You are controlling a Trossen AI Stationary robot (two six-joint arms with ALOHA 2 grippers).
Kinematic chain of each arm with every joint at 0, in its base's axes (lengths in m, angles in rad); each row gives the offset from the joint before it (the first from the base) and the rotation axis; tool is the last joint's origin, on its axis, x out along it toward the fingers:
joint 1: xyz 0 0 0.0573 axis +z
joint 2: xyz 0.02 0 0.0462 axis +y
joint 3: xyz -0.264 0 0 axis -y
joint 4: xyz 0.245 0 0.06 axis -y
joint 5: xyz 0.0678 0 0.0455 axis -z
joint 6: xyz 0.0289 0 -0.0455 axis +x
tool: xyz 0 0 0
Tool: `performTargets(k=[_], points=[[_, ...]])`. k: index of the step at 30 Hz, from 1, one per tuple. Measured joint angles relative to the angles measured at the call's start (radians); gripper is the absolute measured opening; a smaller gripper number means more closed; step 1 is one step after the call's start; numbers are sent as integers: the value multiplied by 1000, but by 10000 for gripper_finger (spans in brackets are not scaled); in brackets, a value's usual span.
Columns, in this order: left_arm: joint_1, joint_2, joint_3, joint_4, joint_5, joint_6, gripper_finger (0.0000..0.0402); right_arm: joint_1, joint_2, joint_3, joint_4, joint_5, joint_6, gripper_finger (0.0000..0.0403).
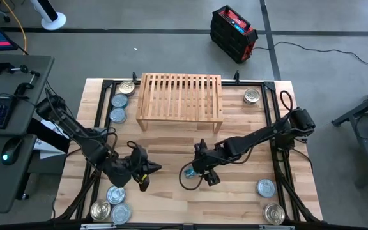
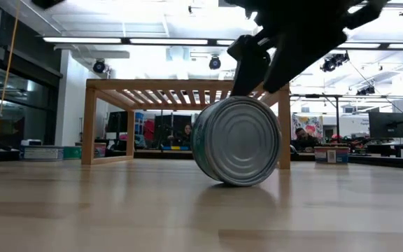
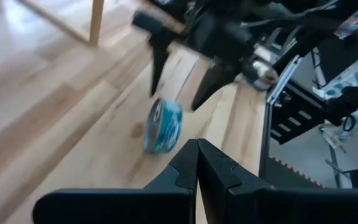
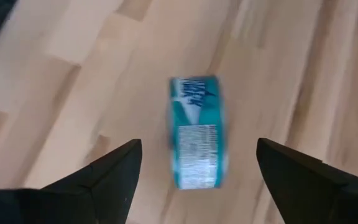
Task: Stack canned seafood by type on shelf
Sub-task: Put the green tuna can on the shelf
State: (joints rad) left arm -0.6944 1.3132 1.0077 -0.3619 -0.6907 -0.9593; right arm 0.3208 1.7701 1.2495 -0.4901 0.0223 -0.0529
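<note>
A tin of canned seafood (image 2: 238,140) with a teal label (image 4: 197,130) stands on its rim on the bare tabletop, in front of the shelf (image 1: 181,96). My right gripper (image 4: 199,144) hangs open just above it, pointing down, one finger to each side of its flat faces with a gap on both. My left gripper (image 3: 197,168) is shut and holds nothing. It hovers to the tin's left (image 1: 151,171) and points toward it. The slatted shelf top is bare.
Other tins lie flat on the table: three left of the shelf (image 1: 119,100), one at its right (image 1: 252,96), three at the near left corner (image 1: 115,195), two at the near right (image 1: 266,188). Bare wood lies between shelf and grippers.
</note>
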Motion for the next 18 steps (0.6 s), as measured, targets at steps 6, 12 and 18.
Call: performTargets(k=[6,12,18], points=[[39,-11,162,-106,-13,186,0,-9,29,0,7,4,0,309],[56,-12,391,-267,-12,322,0,-9,39,-1,27,3,0,309],[61,-13,572,-342,-45,460,0,-9,64,-2,50,-14,1,305]])
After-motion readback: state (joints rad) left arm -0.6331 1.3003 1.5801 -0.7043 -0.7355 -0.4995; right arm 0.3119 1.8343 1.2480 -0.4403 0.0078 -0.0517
